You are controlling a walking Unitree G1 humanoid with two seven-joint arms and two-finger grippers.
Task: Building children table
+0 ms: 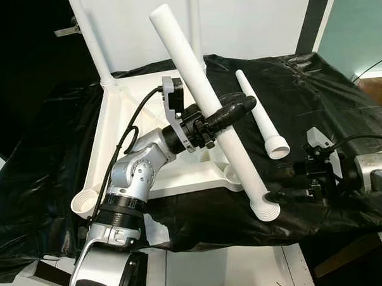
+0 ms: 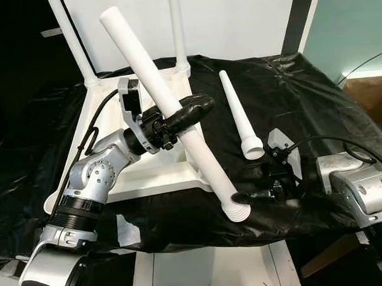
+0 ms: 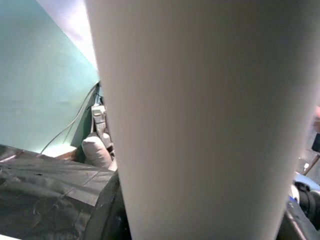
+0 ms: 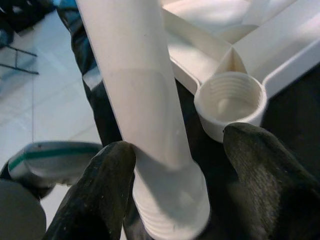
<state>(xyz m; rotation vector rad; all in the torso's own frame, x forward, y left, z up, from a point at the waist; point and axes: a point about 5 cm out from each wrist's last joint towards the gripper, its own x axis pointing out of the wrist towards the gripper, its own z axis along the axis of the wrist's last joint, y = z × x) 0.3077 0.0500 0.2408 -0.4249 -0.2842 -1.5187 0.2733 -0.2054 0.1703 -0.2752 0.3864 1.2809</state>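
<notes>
An upturned white table top [image 1: 124, 127] lies on black cloth, two legs [image 1: 88, 30] standing up from its far corners. My left gripper [image 1: 226, 115] is shut on a third long white leg [image 1: 187, 48] at mid-length, holding it tilted, threaded end [image 1: 267, 209] low by the front right corner. That corner's empty threaded socket [image 4: 231, 102] sits just beside this end. My right gripper [image 4: 180, 155] is open, its fingers [image 4: 107, 175] either side of the threaded end; one touches it. A fourth leg [image 1: 259, 114] lies loose on the cloth. The front left socket [image 1: 86, 203] is empty.
The black cloth [image 1: 315, 87] covers the whole work surface and hangs over its front edge, with white floor [image 1: 209, 272] below. A brown box [image 1: 375, 87] stands at the far right by a teal wall. My left arm's cable [image 1: 136, 117] loops over the table top.
</notes>
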